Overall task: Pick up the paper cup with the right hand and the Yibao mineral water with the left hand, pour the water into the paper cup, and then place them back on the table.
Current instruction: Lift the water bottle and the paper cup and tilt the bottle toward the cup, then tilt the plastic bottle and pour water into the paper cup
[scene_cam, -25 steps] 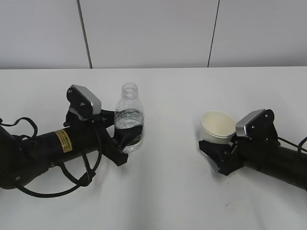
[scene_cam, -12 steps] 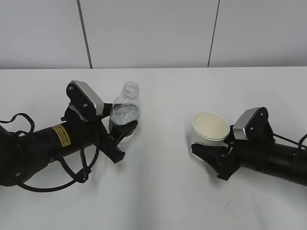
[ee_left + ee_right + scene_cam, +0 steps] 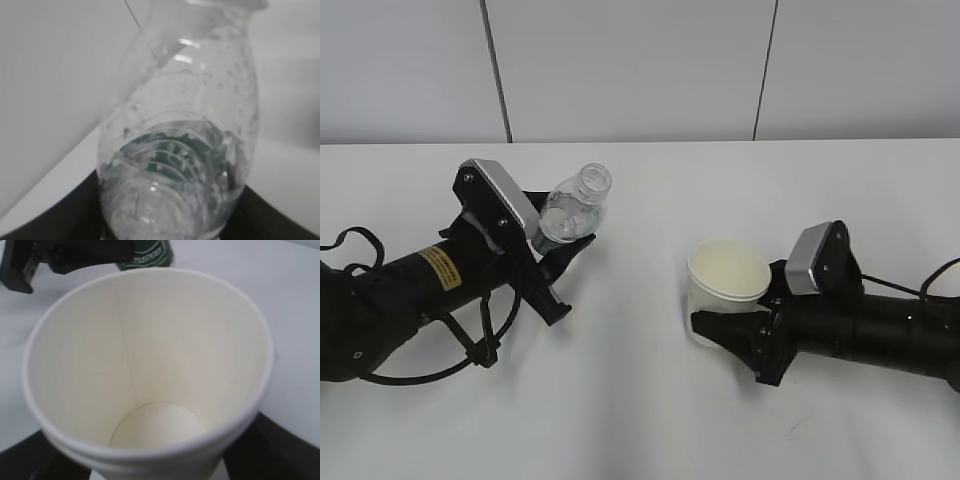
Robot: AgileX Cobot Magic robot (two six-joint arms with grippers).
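My left gripper (image 3: 556, 258), on the arm with the yellow sticker, is shut on the Yibao mineral water (image 3: 571, 207) and holds it off the table, tilted with its open neck up and to the right. The clear ribbed bottle fills the left wrist view (image 3: 175, 150), green label showing through it. My right gripper (image 3: 732, 322) is shut on the paper cup (image 3: 726, 289) and holds it upright above the white table (image 3: 640, 400). The right wrist view looks into the cup (image 3: 150, 365), which is empty. The cup is to the right of the bottle, apart from it.
A grey panelled wall (image 3: 640, 70) stands behind the table's far edge. Black cables (image 3: 470, 345) loop beside the left arm. The left gripper and the bottle's green label (image 3: 147, 255) show beyond the cup in the right wrist view.
My left gripper has lifted the bottle and tilted it to the right. My right gripper has carried the cup up and to the left, toward the bottle.
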